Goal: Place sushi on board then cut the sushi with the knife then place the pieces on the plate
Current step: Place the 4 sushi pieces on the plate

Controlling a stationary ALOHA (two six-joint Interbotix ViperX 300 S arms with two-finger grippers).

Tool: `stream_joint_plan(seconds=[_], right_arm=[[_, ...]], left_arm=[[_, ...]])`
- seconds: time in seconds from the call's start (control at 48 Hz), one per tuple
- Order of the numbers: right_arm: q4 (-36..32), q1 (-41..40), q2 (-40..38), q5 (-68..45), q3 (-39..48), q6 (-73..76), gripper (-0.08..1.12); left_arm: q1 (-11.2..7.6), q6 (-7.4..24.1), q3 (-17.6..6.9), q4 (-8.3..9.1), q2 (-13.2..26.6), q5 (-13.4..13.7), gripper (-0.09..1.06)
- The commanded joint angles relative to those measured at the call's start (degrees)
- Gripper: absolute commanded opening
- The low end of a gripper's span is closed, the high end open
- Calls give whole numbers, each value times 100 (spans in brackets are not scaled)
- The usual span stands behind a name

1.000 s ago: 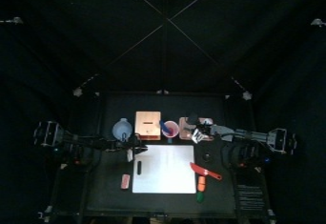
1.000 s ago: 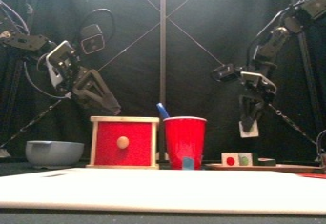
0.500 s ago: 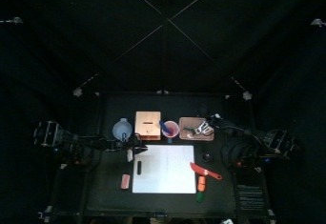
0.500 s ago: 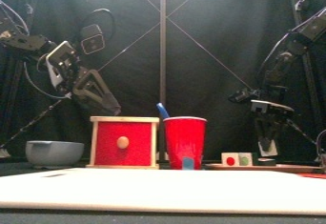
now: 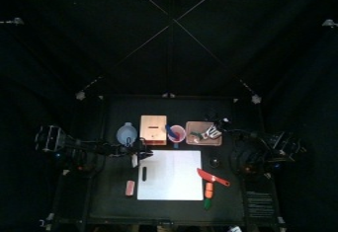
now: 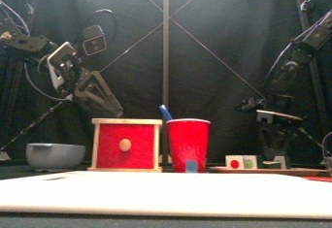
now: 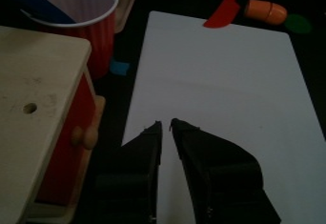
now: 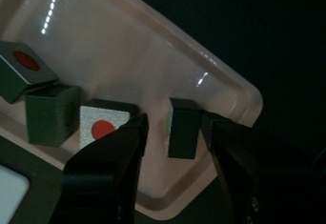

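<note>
From above, the right gripper (image 5: 215, 128) is low over the pink tray (image 5: 196, 136) behind the white board (image 5: 172, 177), and the left gripper (image 5: 141, 155) is at the board's left edge. In the left wrist view, its jaws are pinched together and empty. In the right wrist view, the jaws stand parted either side of a dark sushi piece (image 8: 185, 132) near the tray's corner, its long side running along the jaws.
</note>
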Motion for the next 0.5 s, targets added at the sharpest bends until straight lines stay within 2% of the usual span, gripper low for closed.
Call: stream_joint_plan(seconds=[0.021,0.25,0.5], right_arm=[[-18,211,-519,-18,-211,-26,82],[-88,949,-905,-79,-448,-26,82],[-457,1635,-835,-527,-606,18,82]], left_arm=[[-18,0,-70,0,-35,-26,60],[-35,-18,-62,0,-70,-18,60],[-35,-18,-62,-185,-70,-18,60]])
